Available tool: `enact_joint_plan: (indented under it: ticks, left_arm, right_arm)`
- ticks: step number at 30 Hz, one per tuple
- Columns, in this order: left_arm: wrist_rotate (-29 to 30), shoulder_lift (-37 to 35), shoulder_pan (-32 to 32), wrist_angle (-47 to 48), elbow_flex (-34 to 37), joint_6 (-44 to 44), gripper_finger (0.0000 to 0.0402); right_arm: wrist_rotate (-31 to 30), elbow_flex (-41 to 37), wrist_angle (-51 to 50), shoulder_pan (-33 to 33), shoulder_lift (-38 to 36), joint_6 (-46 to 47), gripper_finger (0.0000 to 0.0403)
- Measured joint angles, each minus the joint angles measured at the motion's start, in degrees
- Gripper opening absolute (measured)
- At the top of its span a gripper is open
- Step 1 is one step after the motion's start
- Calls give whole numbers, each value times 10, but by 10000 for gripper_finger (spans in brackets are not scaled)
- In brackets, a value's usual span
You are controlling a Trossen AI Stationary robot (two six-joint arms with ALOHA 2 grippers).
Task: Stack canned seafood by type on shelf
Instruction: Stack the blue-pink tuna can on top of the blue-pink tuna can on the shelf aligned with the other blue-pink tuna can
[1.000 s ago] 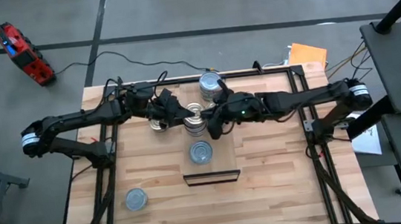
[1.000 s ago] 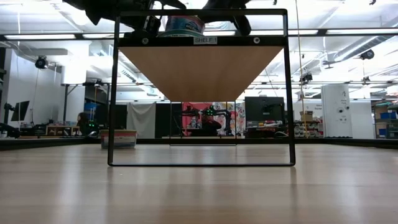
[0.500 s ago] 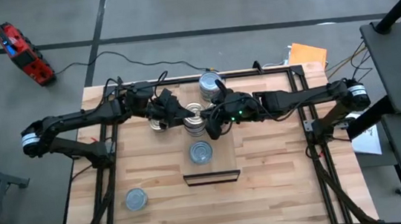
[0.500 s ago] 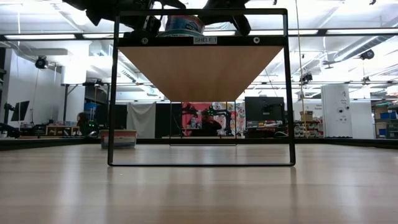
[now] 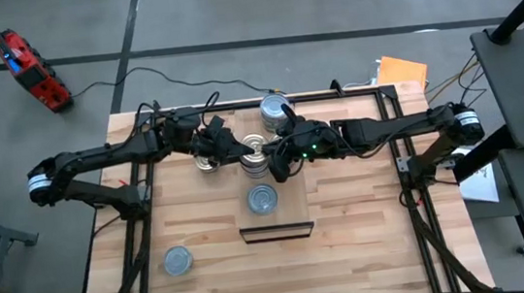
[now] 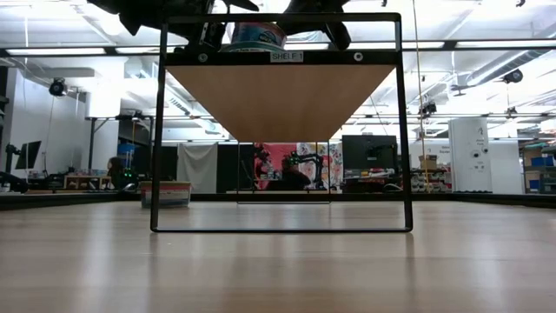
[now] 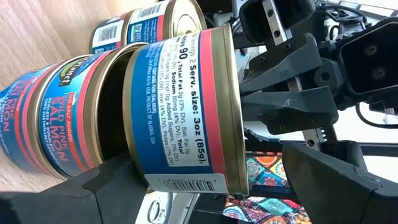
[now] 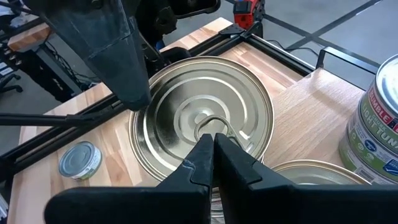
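Note:
A blue-and-red salmon tin (image 7: 186, 106) with a silver ringed top (image 8: 205, 118) sits between the fingers of my left gripper (image 5: 243, 148), above another salmon tin (image 7: 56, 118), over the far part of the pale shelf (image 5: 298, 211). A dark gap separates the two tins. My right gripper (image 8: 212, 142) is shut, its tips at the middle of that top. More tins stand on the shelf: a tuna stack (image 5: 276, 111) at its far end, one (image 5: 257, 168) beside the upper tin and one (image 5: 263, 199) nearer the front. My left gripper is open around the tin's flat faces. One finger (image 7: 99, 186) reaches into the gap under the tin's bottom, and the other finger (image 8: 124, 68) lies over the rim of the top (image 8: 142, 109). The fingers come nearly level from the table's left. The tin is tilted above the lower tin. My right gripper has its shut fingertips on the middle of the tin's top, at the pull ring (image 8: 214, 124). It slants down from the table's right. Whether the tips press or only rest there does not show.
Two more tins (image 5: 209, 162) sit left of the shelf, partly under my left arm. A lone tin (image 5: 178, 262) lies on the table near the front left. The shelf stands on a black frame (image 6: 158, 130) with free table under it. Black rails edge the table.
My right gripper has tipped slightly further down over the tin's top. The tin and my left gripper have kept still.

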State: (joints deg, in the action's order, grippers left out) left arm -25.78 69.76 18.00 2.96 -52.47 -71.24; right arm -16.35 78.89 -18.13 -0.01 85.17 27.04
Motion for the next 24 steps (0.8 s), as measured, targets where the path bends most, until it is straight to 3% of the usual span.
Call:
enact_joint_plan:
  ticks: [8, 24]
  left_arm:
    - [-4, 2, 1, 9, -1, 1, 341]
    - [-21, 1, 1, 11, 0, 181, 341]
  right_arm:
    - [2, 0, 0, 0, 0, -1, 9]
    - [1, -1, -2, 0, 0, -3, 9]
